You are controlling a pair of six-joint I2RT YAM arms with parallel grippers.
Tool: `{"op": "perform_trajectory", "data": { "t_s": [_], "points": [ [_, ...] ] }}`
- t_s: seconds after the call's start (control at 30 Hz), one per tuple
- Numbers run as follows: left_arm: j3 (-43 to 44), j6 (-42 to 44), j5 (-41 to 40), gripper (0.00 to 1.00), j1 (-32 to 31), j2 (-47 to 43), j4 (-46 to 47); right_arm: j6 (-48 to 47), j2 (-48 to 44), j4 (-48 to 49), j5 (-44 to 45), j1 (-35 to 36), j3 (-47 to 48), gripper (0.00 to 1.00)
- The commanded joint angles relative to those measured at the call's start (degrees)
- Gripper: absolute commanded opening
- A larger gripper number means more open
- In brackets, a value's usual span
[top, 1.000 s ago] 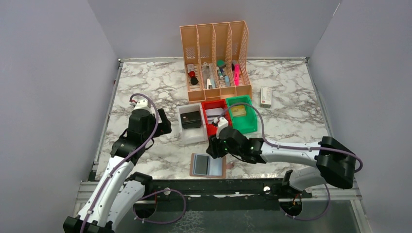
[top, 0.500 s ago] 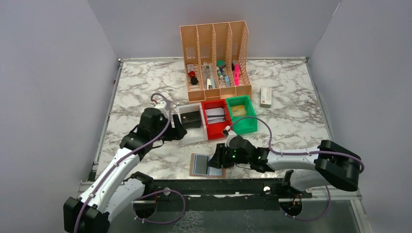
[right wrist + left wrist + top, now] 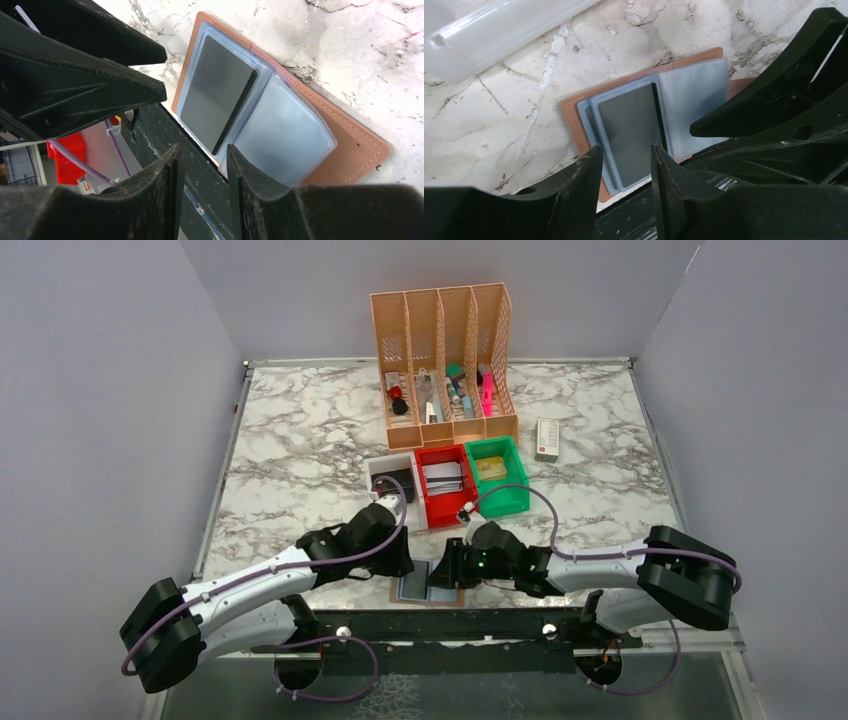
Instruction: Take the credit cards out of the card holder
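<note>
The tan-brown card holder (image 3: 412,597) lies open at the table's near edge, mostly covered by both grippers in the top view. Its bluish clear sleeves (image 3: 285,135) are spread out, and a dark credit card (image 3: 631,130) (image 3: 217,92) sits in the left sleeve. My left gripper (image 3: 625,148) (image 3: 403,562) hovers over the holder's (image 3: 570,116) far-left end, jaws partly apart, nothing between them. From the right, my right gripper (image 3: 203,147) (image 3: 441,575) hangs over the holder's (image 3: 360,145) right half, jaws also partly apart and empty. The two grippers' fingertips are close together.
A black rail (image 3: 450,625) runs just below the holder along the table edge. Behind stand a white bin (image 3: 381,469) with a black case (image 3: 397,481), a red bin (image 3: 443,485), a green bin (image 3: 497,475), a peach file organizer (image 3: 443,360) and a small white box (image 3: 547,438).
My left arm swung from beside the white bin down to the holder, and its jaws narrowed. The right gripper came down onto the holder's right side and closed slightly.
</note>
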Motion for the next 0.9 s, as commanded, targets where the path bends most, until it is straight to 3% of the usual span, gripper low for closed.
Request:
{"op": "perform_trajectory", "data": {
  "t_s": [0.0, 0.4, 0.87],
  "points": [
    [0.2, -2.9, -3.0, 0.43, -2.2, 1.2, 3.7, -0.3, 0.9, 2.6, -0.9, 0.1, -0.4, 0.39],
    [-2.9, -5.6, -3.5, 0.36, -6.0, 4.1, 6.6, -0.4, 6.1, 2.8, -1.5, 0.2, 2.5, 0.3],
    [-8.0, -8.3, -4.8, 0.3, -7.7, 3.2, 7.4, 2.5, 9.5, 0.2, 2.4, 0.1, 4.0, 0.28]
  ]
}}
